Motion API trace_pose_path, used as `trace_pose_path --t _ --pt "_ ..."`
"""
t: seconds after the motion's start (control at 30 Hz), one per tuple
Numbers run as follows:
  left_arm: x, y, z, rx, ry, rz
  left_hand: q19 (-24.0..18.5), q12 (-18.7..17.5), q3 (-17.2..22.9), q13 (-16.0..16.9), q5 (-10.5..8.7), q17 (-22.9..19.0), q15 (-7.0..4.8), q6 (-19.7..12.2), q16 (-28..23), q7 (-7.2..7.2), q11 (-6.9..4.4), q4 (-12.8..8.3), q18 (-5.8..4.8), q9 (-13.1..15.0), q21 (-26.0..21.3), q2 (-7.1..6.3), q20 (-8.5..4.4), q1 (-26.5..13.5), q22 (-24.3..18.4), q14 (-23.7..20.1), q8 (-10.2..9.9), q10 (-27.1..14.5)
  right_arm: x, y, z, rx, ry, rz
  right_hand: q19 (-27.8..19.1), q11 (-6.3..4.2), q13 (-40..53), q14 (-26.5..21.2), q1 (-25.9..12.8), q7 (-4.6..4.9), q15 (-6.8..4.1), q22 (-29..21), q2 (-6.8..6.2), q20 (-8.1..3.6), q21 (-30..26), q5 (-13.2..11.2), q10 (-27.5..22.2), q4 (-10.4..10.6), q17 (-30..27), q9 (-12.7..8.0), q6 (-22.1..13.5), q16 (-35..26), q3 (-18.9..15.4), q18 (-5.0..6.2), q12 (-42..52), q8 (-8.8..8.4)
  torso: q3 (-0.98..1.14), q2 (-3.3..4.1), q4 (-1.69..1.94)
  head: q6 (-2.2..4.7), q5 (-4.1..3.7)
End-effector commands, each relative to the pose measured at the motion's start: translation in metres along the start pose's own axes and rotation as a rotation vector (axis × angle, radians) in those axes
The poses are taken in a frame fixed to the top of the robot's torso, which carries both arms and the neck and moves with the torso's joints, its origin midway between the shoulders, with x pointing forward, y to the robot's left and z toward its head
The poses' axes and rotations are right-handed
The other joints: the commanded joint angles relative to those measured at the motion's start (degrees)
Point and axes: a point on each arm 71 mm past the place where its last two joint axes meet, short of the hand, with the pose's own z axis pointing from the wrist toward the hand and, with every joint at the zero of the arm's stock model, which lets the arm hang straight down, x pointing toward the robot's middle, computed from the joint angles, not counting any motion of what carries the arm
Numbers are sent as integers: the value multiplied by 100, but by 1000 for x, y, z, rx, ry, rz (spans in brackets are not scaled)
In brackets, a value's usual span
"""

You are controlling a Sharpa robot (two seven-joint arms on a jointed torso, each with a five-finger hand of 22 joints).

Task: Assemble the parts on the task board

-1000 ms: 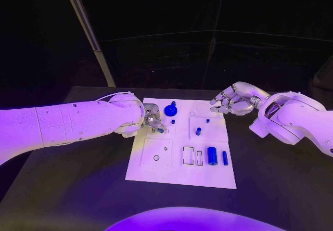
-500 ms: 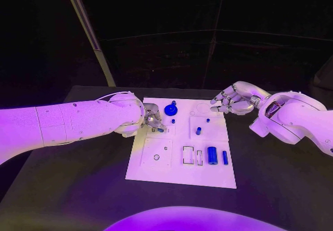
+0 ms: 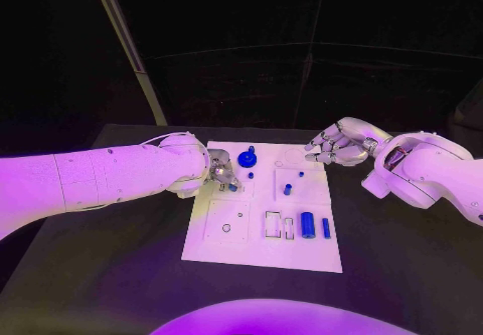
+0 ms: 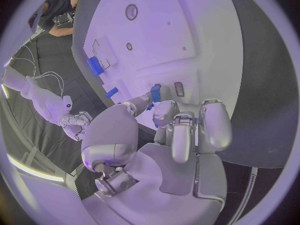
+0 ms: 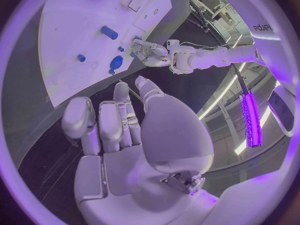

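The white task board (image 3: 216, 244) lies in the middle of the black table. My left hand (image 3: 220, 172) hovers over the board's far left part and pinches a small blue part (image 3: 232, 187) between thumb and finger; the left wrist view shows that part (image 4: 155, 92) at the fingertips. A blue disc (image 3: 248, 160), a short blue peg (image 3: 288, 189), a blue cylinder (image 3: 308, 225) and a thin blue bar (image 3: 326, 228) sit on the board. My right hand (image 3: 335, 148) hangs over the board's far right corner, fingers loosely bent, holding nothing.
Two rectangular slots (image 3: 273, 225) and a small round hole (image 3: 227, 227) mark the board's near half. A slanted metal pole (image 3: 136, 63) rises behind the table's far left. Bare black table (image 3: 403, 265) lies on both sides of the board.
The left hand's fingers have shifted very slightly over the board with the blue part still pinched. The right hand has barely moved.
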Motion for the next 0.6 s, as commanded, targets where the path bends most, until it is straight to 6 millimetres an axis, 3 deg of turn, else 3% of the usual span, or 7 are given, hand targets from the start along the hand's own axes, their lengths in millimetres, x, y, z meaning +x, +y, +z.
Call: trace_pose_path --t 0.03,0.6 --pt "4 -2 1 1 26 2 59 30 -82 23 -19 1510 -41 68 19 3 11 18 -44 -15 23 11 -5 -97 22 596 19 35 -1 1 0 -7 1 -2 -46 -18 -6 66 -26 4 -21 -6 -8 -2 -29 19 -30 35 -6 -7 -28 -31 3 83 -12 17 -1 2 2 -11 -11" --pt "3 -3 3 1 31 1 108 109 -283 118 -20 1510 -57 173 19 -23 -11 117 -64 -77 77 2 -21 -238 118 596 1 112 -1 0 -1 -3 6 -3 -46 -18 -6 66 -26 4 -21 -6 -8 -2 -29 19 -30 35 -6 -7 -28 -31 3 83 -12 17 -2 -1 1 -31 -31"
